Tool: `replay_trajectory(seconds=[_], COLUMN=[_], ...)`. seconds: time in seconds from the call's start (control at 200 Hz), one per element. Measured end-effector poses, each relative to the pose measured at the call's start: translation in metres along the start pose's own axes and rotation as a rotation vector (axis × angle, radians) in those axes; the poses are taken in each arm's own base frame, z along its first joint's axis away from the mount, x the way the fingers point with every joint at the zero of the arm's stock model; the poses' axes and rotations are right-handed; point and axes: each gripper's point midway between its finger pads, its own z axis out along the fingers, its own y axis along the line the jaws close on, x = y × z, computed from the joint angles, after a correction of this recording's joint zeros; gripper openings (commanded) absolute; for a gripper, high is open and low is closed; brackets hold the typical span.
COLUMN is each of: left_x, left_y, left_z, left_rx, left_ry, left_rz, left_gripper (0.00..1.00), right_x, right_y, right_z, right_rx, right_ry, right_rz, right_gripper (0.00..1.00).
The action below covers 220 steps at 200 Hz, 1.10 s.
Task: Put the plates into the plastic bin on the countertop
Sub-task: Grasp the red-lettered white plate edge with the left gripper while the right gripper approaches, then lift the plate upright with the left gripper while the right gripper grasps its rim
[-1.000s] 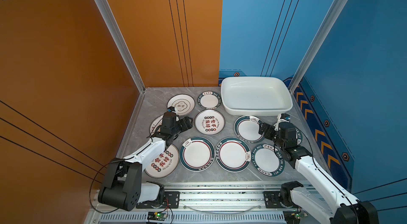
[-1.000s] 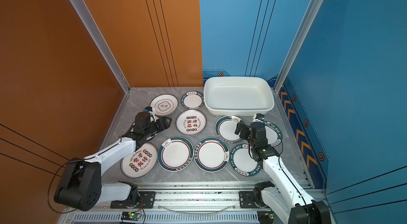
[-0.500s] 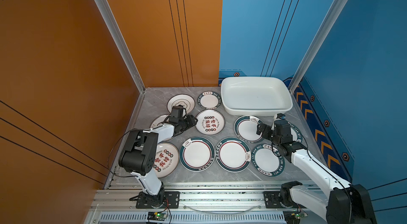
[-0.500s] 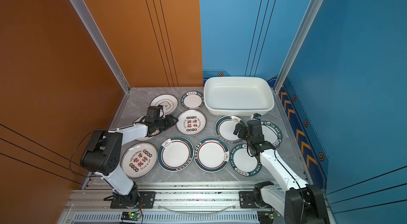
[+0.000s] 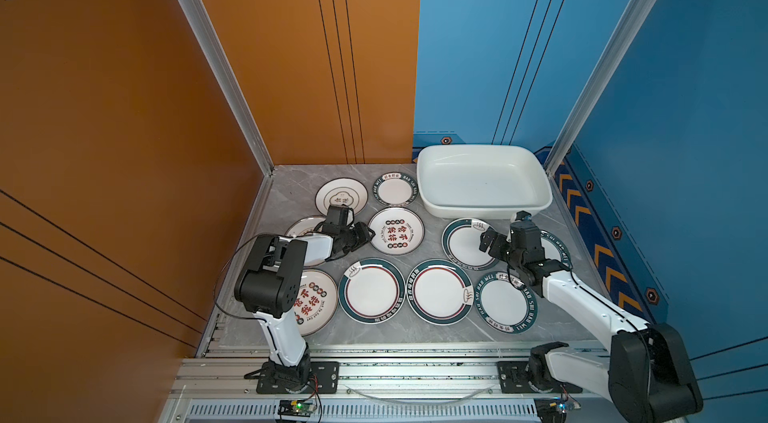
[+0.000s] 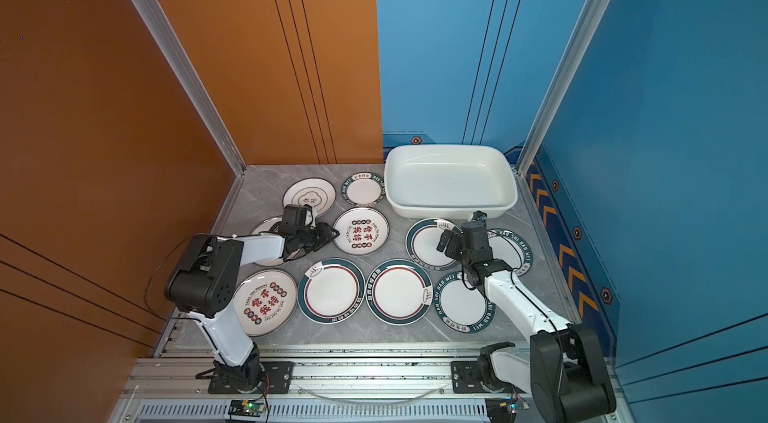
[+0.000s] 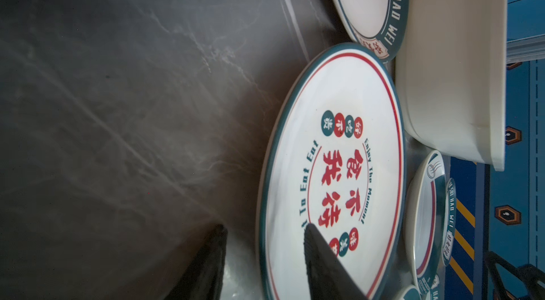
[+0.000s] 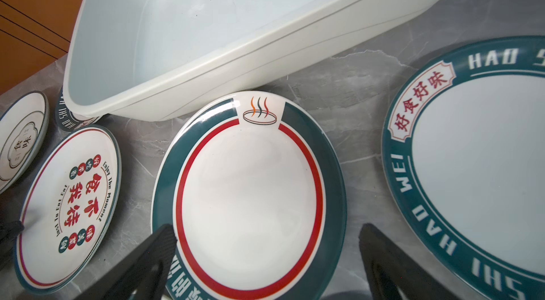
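My left fingers straddle, unclenched, the cream "Enjoy The Moment" plate. My right fingers gape over a red-lined plate.

The tabletop is a smooth, grey marble-patterned slab with a dull sheen. The steam-emblem plate has a hard, glossy, glaze-like face that catches soft highlights. The red-character plate looks equally slick. The plastic bin is smooth white plastic with a satin finish and a faint moulded line under its rim. The fingers of the right gripper are matt black and finely ribbed on their inner faces. The rails are bare brushed aluminium. The arm shell is glossy white plastic, and the joint housing is matt black.
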Motion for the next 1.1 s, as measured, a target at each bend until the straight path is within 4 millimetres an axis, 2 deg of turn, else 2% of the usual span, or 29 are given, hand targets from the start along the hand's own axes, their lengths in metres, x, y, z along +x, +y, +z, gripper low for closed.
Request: replay_trajectory(seconds=[0.2, 0.35, 0.556, 0.846, 1.102], left_x=[0.000, 0.001, 0.001, -0.005, -0.004], left_y=[-0.001, 0.000, -0.001, -0.016, -0.021], left_z=[0.005, 0.007, 0.010, 0.009, 0.008], left_rx=[0.019, 0.023, 0.037, 0.107, 0.136], left_ry=[0.002, 0.006, 0.008, -0.009, 0.000], left_rz=[-0.007, -0.015, -0.014, -0.019, -0.033], left_gripper=[0.31, 0.20, 0.13, 0.00, 0.00], right_x=[0.003, 0.003, 0.001, 0.004, 0.006], right_y=[0.005, 0.009, 0.011, 0.014, 0.018], right_z=[0.003, 0.003, 0.003, 0.002, 0.002], right_rx=[-0.007, -0.016, -0.020, -0.028, -0.035], right_ry=[0.012, 0.010, 0.007, 0.012, 0.015], right_rz=[0.003, 0.001, -0.001, -0.009, -0.016], right_gripper=[0.98, 0.99, 0.99, 0.99, 0.99])
